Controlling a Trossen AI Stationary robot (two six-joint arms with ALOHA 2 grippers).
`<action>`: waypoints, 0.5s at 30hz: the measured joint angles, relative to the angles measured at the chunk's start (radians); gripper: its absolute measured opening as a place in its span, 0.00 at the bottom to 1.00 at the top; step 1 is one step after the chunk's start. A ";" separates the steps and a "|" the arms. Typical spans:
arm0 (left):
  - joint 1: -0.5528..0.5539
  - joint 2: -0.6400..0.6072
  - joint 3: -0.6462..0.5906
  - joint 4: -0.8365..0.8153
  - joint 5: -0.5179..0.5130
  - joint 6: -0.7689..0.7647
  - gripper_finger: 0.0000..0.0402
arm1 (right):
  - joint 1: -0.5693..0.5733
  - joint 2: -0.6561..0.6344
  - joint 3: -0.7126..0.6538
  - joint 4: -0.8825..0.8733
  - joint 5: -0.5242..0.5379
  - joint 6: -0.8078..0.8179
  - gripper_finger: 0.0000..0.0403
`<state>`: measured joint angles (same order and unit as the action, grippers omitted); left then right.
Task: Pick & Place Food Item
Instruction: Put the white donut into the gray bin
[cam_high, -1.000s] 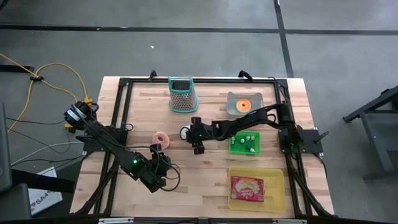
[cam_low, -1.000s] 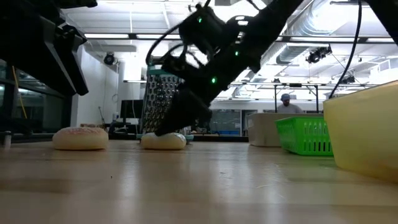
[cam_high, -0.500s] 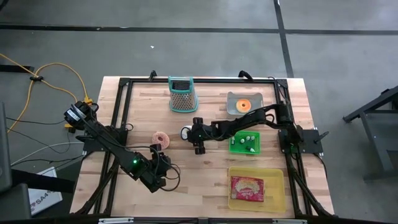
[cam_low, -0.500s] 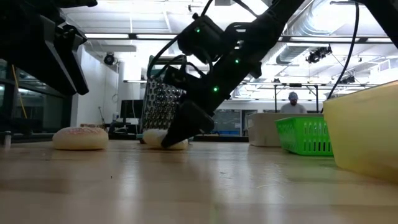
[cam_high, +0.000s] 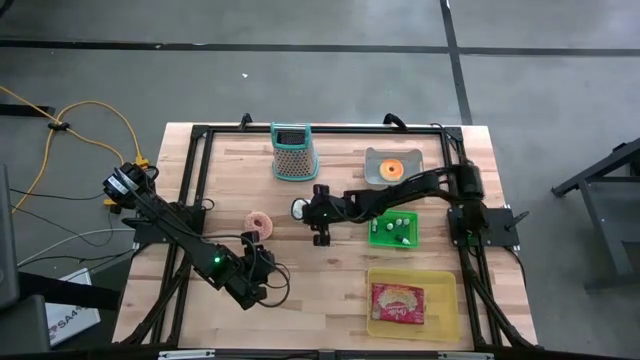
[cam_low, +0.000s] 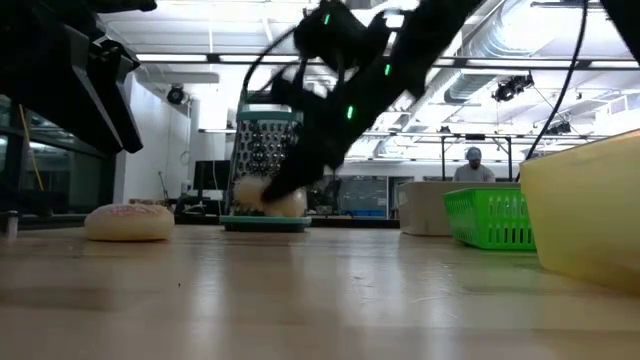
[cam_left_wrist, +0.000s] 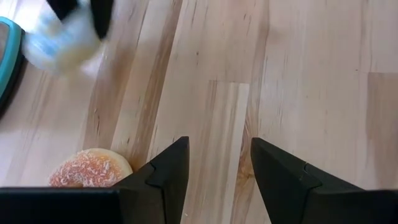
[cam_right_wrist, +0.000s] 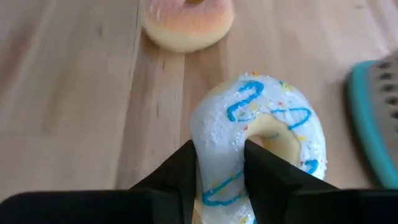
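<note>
We note the counter (cam_high: 230, 180) carries two arms. The right gripper (cam_right_wrist: 219, 163) has closed its jaws on the white doughnut (cam_right_wrist: 264, 140) and lifted it clear; transfer may begin. Left gripper (cam_left_wrist: 219, 163) waits, jaws open, empty.

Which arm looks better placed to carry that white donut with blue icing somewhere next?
The right arm. Its claw is clamped on the white donut, lifted off the table. The left claw stands open and empty near the pink donut.
</note>
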<state>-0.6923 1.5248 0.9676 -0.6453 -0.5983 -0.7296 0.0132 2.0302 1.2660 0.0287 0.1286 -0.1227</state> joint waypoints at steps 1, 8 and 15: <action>0.000 0.000 0.000 -0.001 0.000 0.000 0.41 | 0.000 -0.025 0.000 -0.023 -0.001 0.026 0.27; 0.000 0.000 0.000 -0.001 0.001 0.008 0.41 | -0.006 -0.213 0.000 -0.235 0.043 0.181 0.27; 0.000 0.000 0.000 0.002 0.000 0.022 0.41 | -0.028 -0.337 0.000 -0.373 0.081 0.251 0.27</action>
<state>-0.6922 1.5249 0.9676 -0.6438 -0.5979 -0.7074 -0.0151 1.6935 1.2664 -0.3446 0.2097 0.1285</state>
